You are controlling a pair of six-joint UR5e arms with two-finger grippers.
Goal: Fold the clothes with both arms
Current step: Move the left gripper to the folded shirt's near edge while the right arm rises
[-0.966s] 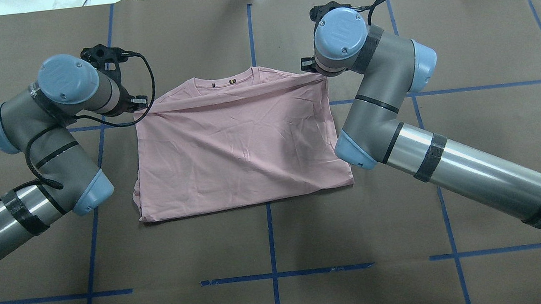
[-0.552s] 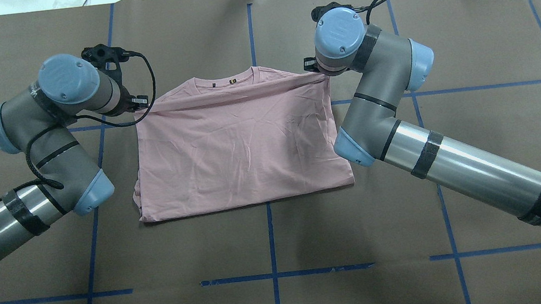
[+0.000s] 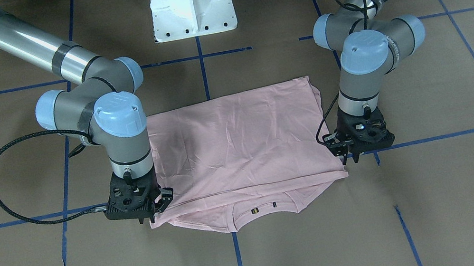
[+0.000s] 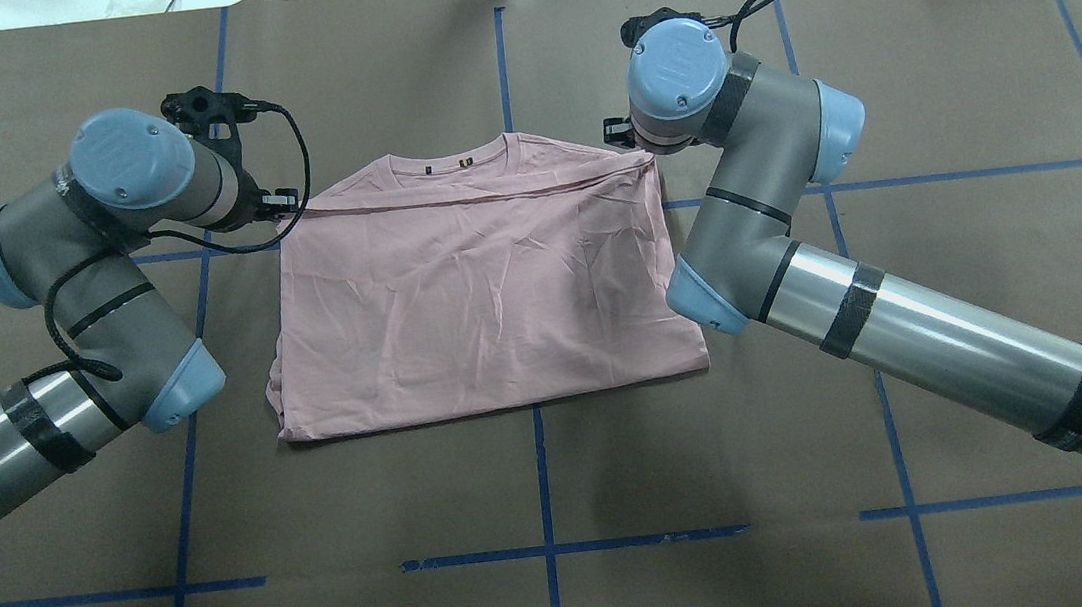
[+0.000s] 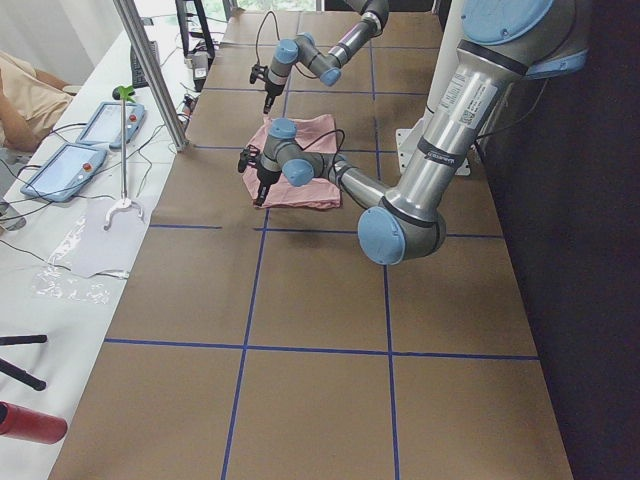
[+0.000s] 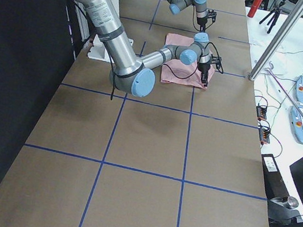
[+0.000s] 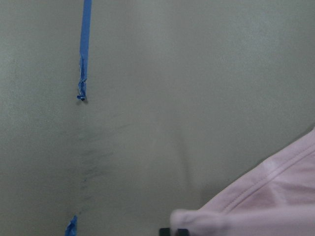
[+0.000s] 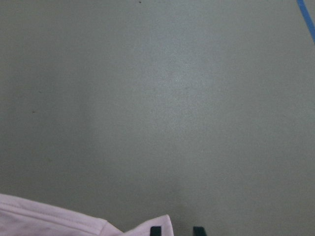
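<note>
The pale pink T-shirt (image 4: pixel 479 290) lies folded in half on the brown table, print hidden, its hem brought up just short of the collar (image 3: pixel 257 209). My left gripper (image 3: pixel 350 156) stands low at one corner of the folded edge. In the left wrist view a blurred fold of the shirt (image 7: pixel 275 196) bunches over the close-set fingertips, which are just opening. My right gripper (image 3: pixel 153 209) stands at the other corner. Its fingertips (image 8: pixel 155 230) show apart, with the shirt's corner (image 8: pixel 74 219) flat on the table beside them.
The white pedestal base (image 3: pixel 191 5) stands at the robot's side of the table. Blue tape lines (image 4: pixel 540 464) cross the brown cover. Past the far edge is a bench with tablets (image 5: pixel 65 165), a metal post (image 5: pixel 150 70) and a person's sleeve (image 5: pixel 25 90).
The raised folded edge has sunk flat onto the lower layer near the collar. Both wrists have hardly moved.
</note>
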